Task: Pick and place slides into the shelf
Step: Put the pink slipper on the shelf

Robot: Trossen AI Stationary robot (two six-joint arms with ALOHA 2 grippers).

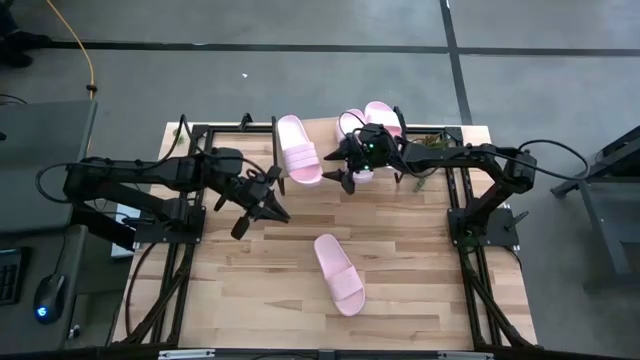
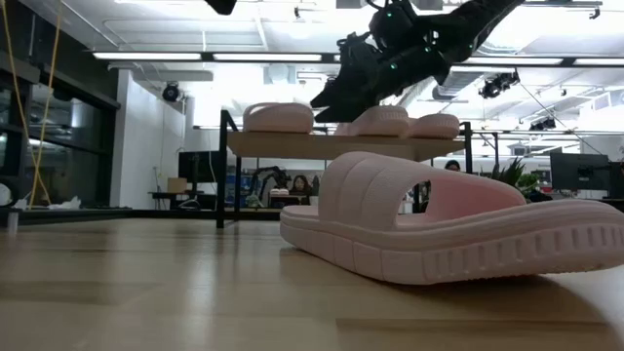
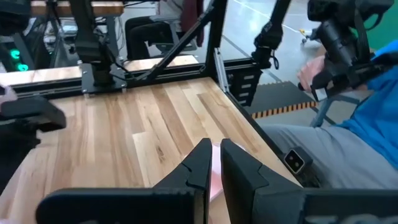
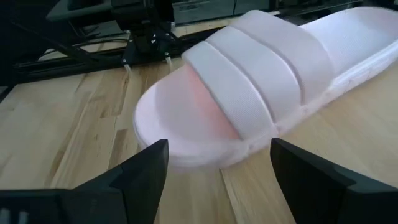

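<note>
The shelf stands at the table's far side and carries three pale pink slides: one at its left and two side by side at its right. The fourth slide lies sole-down on the tabletop nearer the near edge. My right gripper hovers open just above the shelf between the left slide and the right pair. A slide lies right ahead of its spread fingers, untouched. My left gripper is shut and empty, above the table left of centre.
Black frame rails run along the table's left and right sides. A green plant sits by the shelf's right end. A person in blue sits beyond the table's edge. Bare wood lies around the fourth slide.
</note>
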